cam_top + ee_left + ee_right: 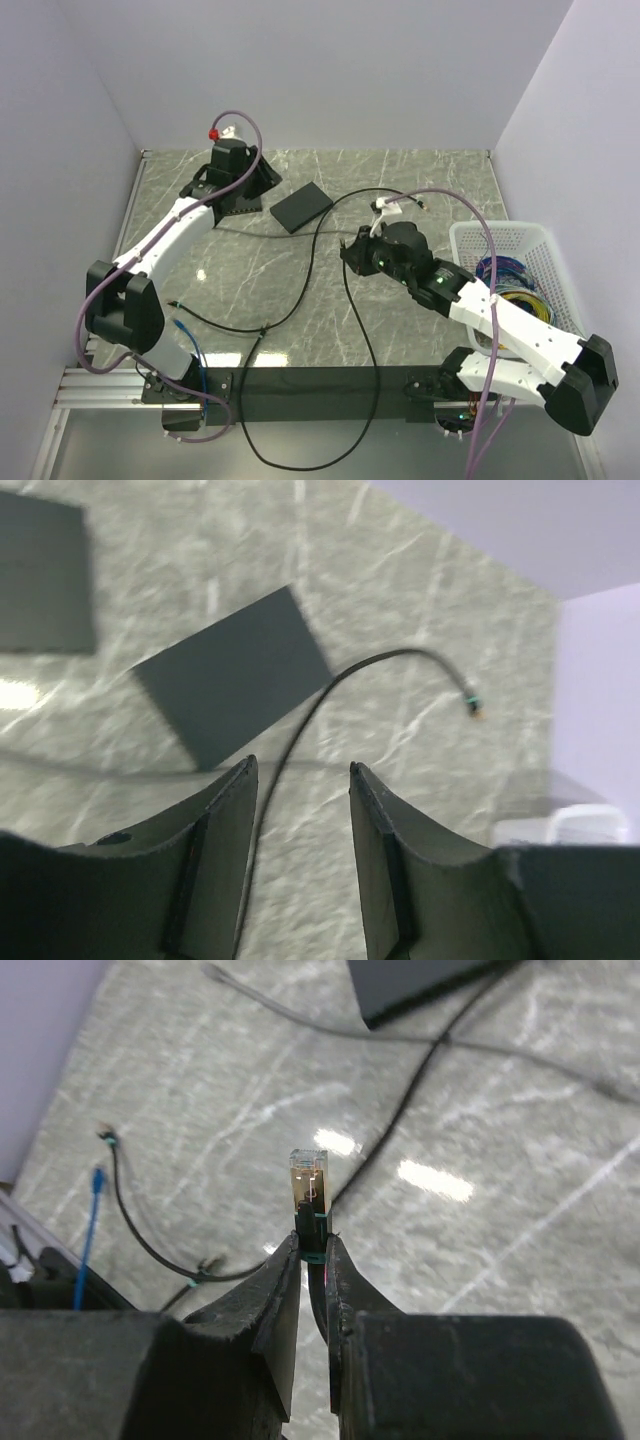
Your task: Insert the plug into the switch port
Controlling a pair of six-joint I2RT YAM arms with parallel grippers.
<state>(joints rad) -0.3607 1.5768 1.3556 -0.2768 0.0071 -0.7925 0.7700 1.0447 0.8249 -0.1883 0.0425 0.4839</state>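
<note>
The plug [308, 1182], a pale gold tip with a green band, sticks up out of my right gripper [313, 1244], which is shut on the plug's black boot. Its thin black cable [400, 1110] trails across the table. In the top view this gripper [350, 255] hovers over mid-table, right of and nearer than the switch [300, 207]. The switch, a flat black box, lies flat at the back centre, and one corner of the switch [420, 985] shows in the right wrist view. My left gripper [300, 770] is open just left of the switch [235, 675]. A black cable [300, 720] runs on the table under its jaws.
A white basket [535, 240] holding coiled cables stands at the right edge. A blue cable [88, 1230] and a loose black cable end [108, 1140] lie near the front left. Another cable tip [472, 702] rests right of the switch. Grey walls close in the back and sides.
</note>
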